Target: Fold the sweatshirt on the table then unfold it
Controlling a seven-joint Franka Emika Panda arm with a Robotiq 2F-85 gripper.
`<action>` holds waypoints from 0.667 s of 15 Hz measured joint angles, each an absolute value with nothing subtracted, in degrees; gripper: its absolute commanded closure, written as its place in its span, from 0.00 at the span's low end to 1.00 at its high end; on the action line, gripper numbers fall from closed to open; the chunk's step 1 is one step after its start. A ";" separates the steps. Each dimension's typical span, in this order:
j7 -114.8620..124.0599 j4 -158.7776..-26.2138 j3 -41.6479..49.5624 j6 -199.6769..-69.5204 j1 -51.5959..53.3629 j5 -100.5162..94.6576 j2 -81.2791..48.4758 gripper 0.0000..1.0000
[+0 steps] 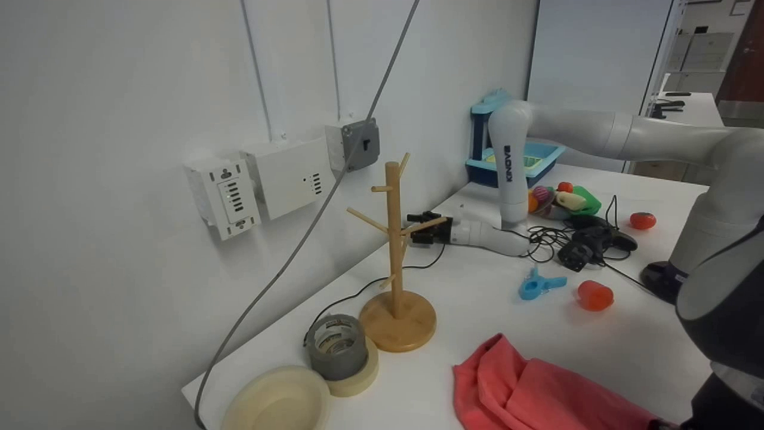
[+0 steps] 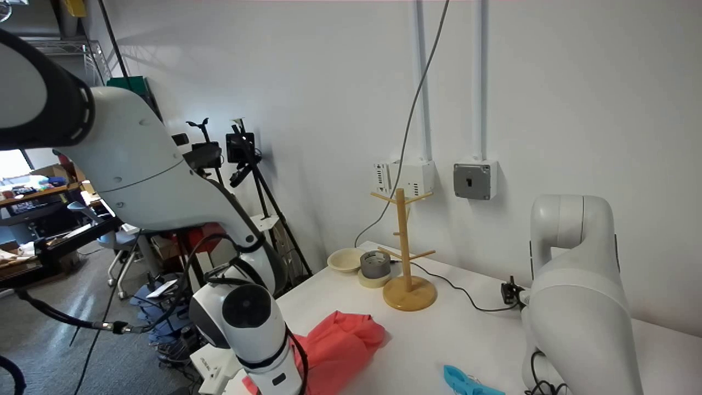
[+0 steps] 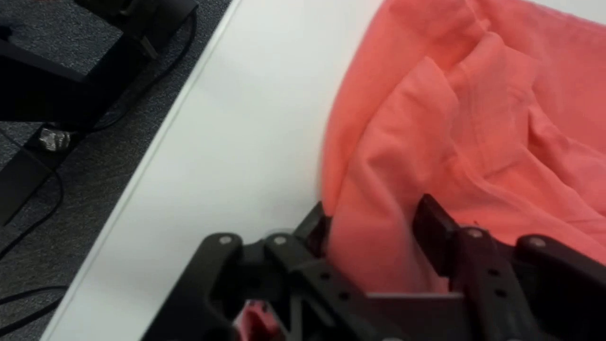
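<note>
Between parted jaws of the hand [image 3: 373, 210], rumpled fold, coral sweatshirt [image 3: 473, 137]

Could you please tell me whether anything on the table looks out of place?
In an exterior view, what looks like an orange cup lies on its side on the table, where cups normally stand upright. The sweatshirt is rumpled, but that suits the folding task.

A robotics lab. Two robot arms [image 1: 644, 136] (one lettered KINOVA) reach over a white table [image 2: 449, 321]. Beyond stand a tripod [image 2: 269, 193], a cluttered desk [image 2: 41, 195] and a chair [image 2: 115, 241].
</note>
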State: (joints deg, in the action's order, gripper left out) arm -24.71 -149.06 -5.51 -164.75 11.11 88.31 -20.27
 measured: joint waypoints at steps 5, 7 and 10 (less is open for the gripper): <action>-24.61 -148.38 -6.03 -165.08 11.47 88.31 -19.91 0.95; -24.32 -148.70 -6.26 -165.74 11.78 88.26 -19.63 0.96; -22.78 -150.34 -6.80 -165.84 12.47 87.76 -18.68 0.96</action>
State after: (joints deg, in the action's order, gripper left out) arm -22.78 -150.34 -6.80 -165.84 12.47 87.76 -18.68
